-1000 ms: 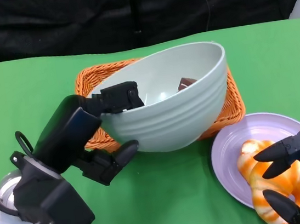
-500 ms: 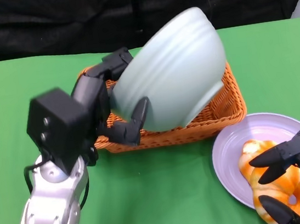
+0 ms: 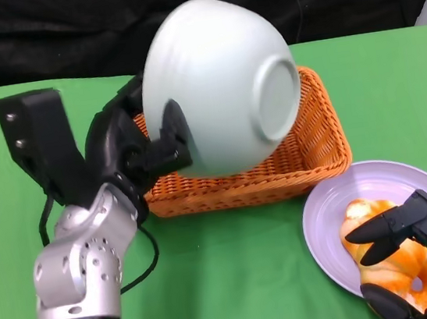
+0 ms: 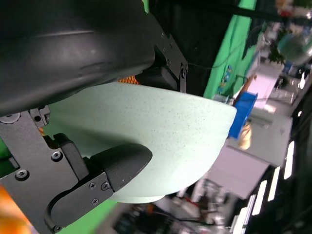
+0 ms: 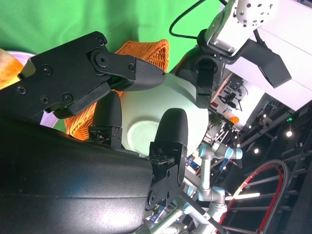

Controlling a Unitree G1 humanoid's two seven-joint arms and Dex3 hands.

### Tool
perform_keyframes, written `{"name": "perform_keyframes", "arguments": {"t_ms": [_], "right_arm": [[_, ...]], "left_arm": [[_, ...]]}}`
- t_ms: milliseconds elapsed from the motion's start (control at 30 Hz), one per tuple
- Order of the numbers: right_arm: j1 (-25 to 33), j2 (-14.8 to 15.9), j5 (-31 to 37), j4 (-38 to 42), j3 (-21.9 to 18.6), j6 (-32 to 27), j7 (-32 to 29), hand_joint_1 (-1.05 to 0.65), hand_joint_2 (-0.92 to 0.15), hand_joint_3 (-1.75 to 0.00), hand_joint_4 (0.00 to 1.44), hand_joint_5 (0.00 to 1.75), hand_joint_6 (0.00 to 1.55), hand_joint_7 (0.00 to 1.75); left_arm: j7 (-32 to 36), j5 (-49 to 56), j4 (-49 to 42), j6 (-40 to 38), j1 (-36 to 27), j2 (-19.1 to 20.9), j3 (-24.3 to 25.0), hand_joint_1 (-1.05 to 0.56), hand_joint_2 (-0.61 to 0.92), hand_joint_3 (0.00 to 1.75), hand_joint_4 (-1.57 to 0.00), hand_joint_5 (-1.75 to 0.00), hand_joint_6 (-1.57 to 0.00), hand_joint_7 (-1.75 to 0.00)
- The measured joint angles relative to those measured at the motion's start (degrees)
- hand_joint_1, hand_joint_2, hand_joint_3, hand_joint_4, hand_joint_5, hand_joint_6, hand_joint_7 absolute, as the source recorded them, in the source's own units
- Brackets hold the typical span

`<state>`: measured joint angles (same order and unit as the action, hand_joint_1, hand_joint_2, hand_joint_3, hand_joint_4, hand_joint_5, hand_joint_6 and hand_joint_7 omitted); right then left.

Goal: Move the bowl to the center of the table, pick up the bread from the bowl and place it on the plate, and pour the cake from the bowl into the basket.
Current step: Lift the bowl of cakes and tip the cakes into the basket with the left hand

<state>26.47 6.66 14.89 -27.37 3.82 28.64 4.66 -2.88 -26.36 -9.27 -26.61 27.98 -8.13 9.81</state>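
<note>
Gripping the bowl (image 3: 220,88), left hand (image 3: 136,142) has tipped it further over the basket (image 3: 307,155).

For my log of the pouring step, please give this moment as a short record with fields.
bowl: pale green bowl, tipped far over above the basket, base facing the camera
left robot hand: left robot hand grips the bowl's rim
basket: orange wicker basket, under the bowl
cake: not visible
plate: lilac plate, beside the basket
bread: orange bread, on the plate
right robot hand: right robot hand, fingers spread over the bread
</note>
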Motion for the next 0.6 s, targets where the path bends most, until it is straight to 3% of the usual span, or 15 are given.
{"name": "perform_keyframes", "arguments": {"t_ms": [367, 600], "right_arm": [[-0.17, -0.03, 0.08, 0.03, 0.35, -0.02, -0.18, -0.30, -0.60, -0.84, 0.41, 1.38, 0.21, 1.29], [-0.27, -0.03, 0.55, 0.16, 0.39, 0.06, -0.88, -0.31, -0.59, -0.86, 0.41, 1.37, 0.21, 1.29]], "left_arm": [[10.71, -10.67, -5.94, -6.45, 4.37, -4.31, 11.82, -0.27, 0.32, 1.67, -1.13, -1.75, -0.89, -1.75], [13.15, -13.82, -7.02, -8.18, 5.65, -4.71, 14.09, -0.25, 0.38, 1.57, -1.08, -1.75, -0.83, -1.75]]}}
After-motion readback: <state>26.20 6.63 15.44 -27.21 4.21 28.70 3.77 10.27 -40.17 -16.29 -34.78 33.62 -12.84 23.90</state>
